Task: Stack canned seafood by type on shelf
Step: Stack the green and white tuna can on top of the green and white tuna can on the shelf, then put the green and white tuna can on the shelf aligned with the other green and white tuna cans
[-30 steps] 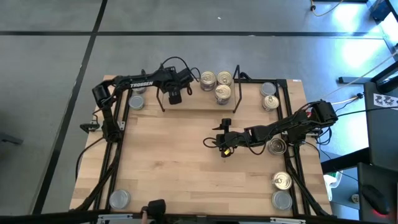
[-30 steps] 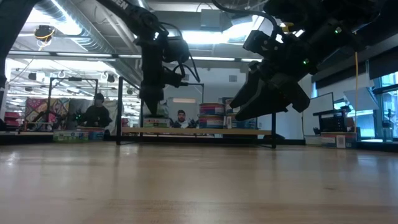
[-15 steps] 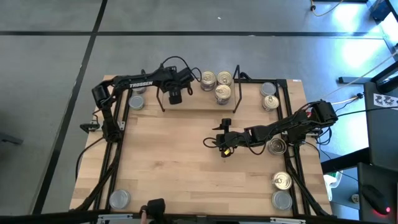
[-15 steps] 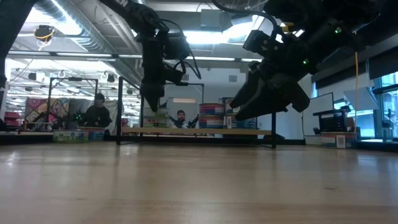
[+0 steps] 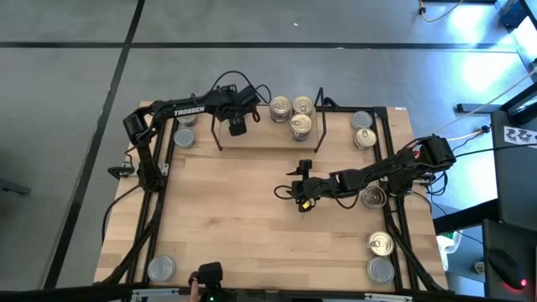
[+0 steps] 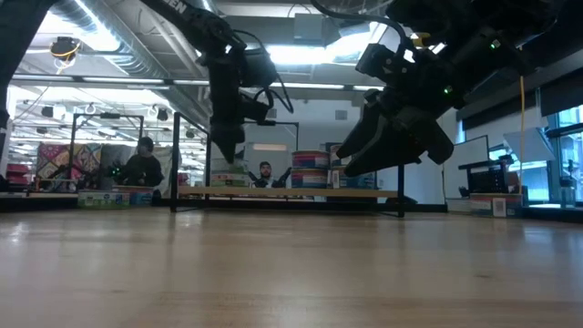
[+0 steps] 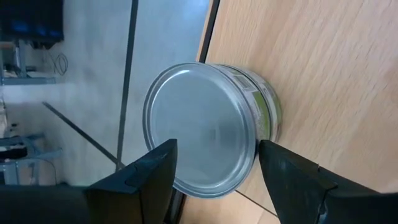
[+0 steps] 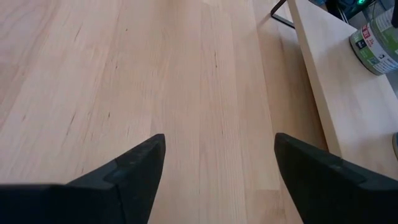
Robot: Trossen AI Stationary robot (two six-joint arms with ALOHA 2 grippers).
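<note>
Large pale wooden tabletop (image 5: 243, 218). Left gripper (image 5: 237, 127), fingers spread wide, holding nothing, has edged toward table's far edge above low light-wood shelf with black wire ends (image 5: 268, 138), now framing grey-topped round tin (image 7: 205, 127) while backing away from it. Three silver-topped tins (image 5: 294, 113) sit on shelf. Right gripper (image 5: 304, 204) unmoved mid-table, wide, empty.

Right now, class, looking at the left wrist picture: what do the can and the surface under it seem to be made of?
The can: apparently metal, with a plain grey-silver top, dull sheen and raised rolled rim; a printed green-and-white label, probably paper, wraps its side. The surface under it: light wood, matt, with fine straight grain lines running along it. The left gripper's fingers look like dark matt plastic, though that is uncertain.
</note>
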